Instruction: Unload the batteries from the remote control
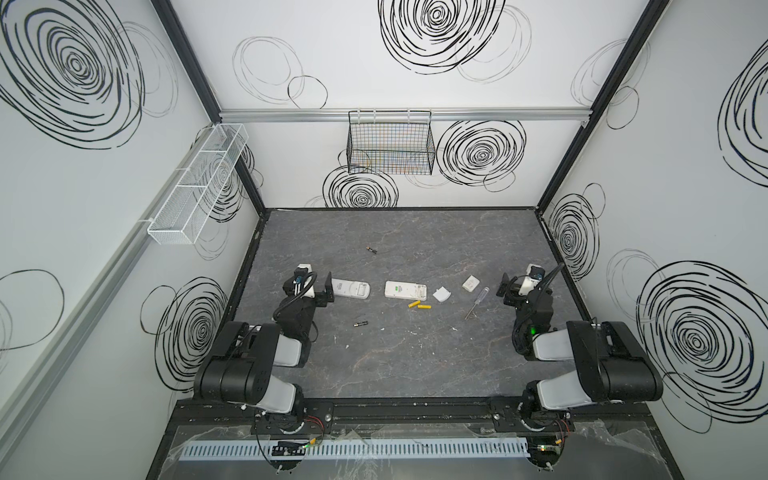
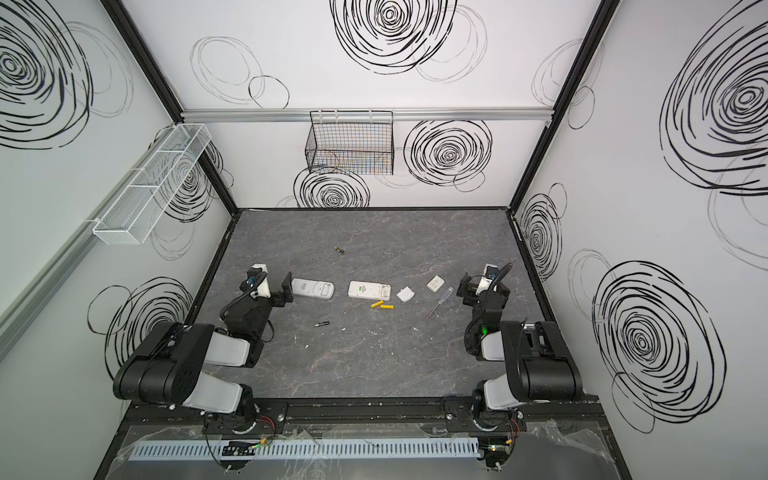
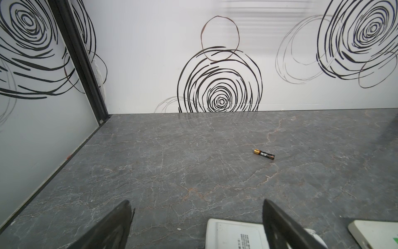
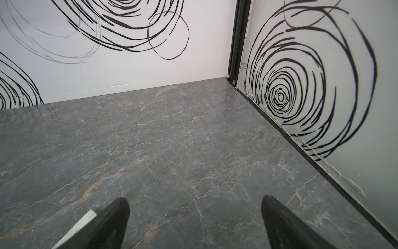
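Observation:
Two white remote controls lie side by side mid-table, one (image 1: 351,289) (image 2: 312,289) on the left and one (image 1: 405,289) (image 2: 369,290) at the centre. Two yellow batteries (image 1: 419,306) (image 2: 382,305) rest just in front of the central remote. One black battery (image 1: 371,249) (image 3: 264,154) lies farther back, another (image 1: 360,323) nearer the front. My left gripper (image 1: 316,287) (image 3: 197,204) is open at the left remote's (image 3: 232,235) end, which sits low between its jaws. Far right, my right gripper (image 1: 517,282) (image 4: 193,199) is open over bare table.
Two small white covers (image 1: 441,294) (image 1: 471,283) and a clear-handled screwdriver (image 1: 476,302) lie between the central remote and my right gripper. A cover corner (image 4: 79,226) shows beside one right finger. A black wire basket (image 1: 390,143) and a white mesh shelf (image 1: 199,183) hang on the walls.

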`<move>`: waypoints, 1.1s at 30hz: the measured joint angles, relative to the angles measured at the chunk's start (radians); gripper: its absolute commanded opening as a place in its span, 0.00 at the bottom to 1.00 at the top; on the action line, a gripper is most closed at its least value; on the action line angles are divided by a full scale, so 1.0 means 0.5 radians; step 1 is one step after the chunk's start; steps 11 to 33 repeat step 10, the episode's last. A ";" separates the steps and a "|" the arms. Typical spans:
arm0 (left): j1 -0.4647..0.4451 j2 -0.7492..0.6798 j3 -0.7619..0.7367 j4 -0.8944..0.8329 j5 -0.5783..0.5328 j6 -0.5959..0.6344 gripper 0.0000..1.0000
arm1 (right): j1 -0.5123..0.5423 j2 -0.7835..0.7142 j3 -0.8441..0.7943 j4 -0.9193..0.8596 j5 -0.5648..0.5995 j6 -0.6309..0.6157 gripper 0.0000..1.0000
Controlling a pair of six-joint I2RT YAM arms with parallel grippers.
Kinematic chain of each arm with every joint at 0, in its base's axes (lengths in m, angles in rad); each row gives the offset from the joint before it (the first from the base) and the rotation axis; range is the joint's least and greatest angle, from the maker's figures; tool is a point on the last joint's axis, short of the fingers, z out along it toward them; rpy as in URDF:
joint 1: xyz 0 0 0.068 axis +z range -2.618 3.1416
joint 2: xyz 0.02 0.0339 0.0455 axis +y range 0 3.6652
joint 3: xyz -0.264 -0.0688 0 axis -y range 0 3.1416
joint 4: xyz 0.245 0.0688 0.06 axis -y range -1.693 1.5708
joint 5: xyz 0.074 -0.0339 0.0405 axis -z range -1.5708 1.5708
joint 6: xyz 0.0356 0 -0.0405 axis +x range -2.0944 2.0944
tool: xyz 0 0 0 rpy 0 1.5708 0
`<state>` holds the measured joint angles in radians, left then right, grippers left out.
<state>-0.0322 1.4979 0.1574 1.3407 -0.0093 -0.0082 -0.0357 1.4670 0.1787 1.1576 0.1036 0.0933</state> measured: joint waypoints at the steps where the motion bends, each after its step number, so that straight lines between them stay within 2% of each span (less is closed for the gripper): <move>1: 0.000 0.000 0.000 0.000 -0.001 0.000 0.96 | -0.001 0.000 0.000 0.002 0.004 0.001 1.00; 10: -0.001 0.000 0.000 0.000 -0.022 -0.005 0.96 | 0.039 -0.024 -0.068 0.125 0.072 -0.005 1.00; 33: -0.001 0.000 0.000 0.000 -0.022 -0.005 0.96 | 0.039 -0.024 -0.068 0.125 0.072 -0.005 1.00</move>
